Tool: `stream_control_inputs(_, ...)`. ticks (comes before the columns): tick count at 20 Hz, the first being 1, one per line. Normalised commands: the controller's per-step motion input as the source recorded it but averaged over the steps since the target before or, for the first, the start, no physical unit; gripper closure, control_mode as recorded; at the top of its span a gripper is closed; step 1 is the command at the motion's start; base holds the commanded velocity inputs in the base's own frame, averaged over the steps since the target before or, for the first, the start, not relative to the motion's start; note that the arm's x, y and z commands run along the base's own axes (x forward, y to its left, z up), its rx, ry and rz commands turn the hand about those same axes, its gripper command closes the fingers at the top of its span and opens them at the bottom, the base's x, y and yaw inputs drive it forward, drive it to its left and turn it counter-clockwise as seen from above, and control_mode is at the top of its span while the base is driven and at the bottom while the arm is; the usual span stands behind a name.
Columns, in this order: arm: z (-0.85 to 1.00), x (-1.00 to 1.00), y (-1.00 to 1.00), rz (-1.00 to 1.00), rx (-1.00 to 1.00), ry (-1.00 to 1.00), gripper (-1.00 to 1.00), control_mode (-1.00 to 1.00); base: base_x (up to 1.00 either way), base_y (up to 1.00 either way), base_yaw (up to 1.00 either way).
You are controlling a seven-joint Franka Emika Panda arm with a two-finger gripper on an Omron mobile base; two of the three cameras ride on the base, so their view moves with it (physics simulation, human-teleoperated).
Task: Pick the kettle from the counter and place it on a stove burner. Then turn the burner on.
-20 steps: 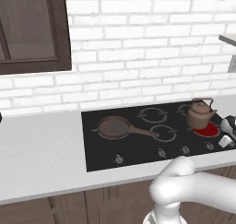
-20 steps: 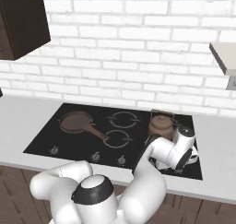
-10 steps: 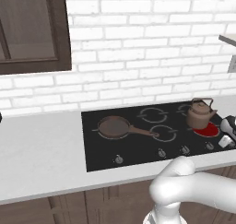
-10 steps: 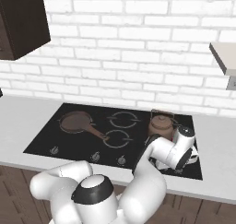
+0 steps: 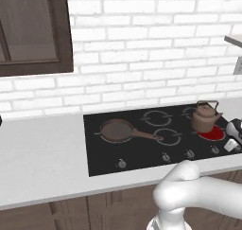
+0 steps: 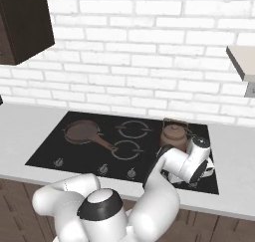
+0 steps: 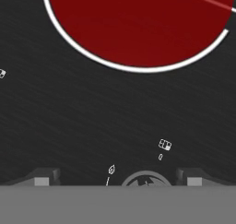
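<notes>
Already done, apparently: kettle [image 5: 205,118] sits behind glowing stove burner [image 5: 211,134]; tool [image 7: 117,181] spread wide, empty, straddling a control knob [image 7: 144,180] at 6 o'clock of that burner.

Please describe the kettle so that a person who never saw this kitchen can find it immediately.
Look at the black glass cooktop set in the pale grey worktop below the white brick wall. At its right end stands a small squat copper-brown kettle beside a red glowing burner. Unlike the flat brown frying pan, it is rounded, with an arched wire handle.
</notes>
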Motion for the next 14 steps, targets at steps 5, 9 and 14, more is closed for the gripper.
stream_control_inputs(5, 0.0, 0.0, 0.0, 0.0, 0.0, 0.0, -1.0, -1.0, 0.0, 0.0, 0.0)
stream_control_inputs(9, 0.0, 0.0, 0.0, 0.0, 0.0, 0.0, -1.0, -1.0, 0.0, 0.0, 0.0)
stream_control_inputs(14, 0.0, 0.0, 0.0, 0.0, 0.0, 0.0, -1.0, -1.0, 0.0, 0.0, 0.0)
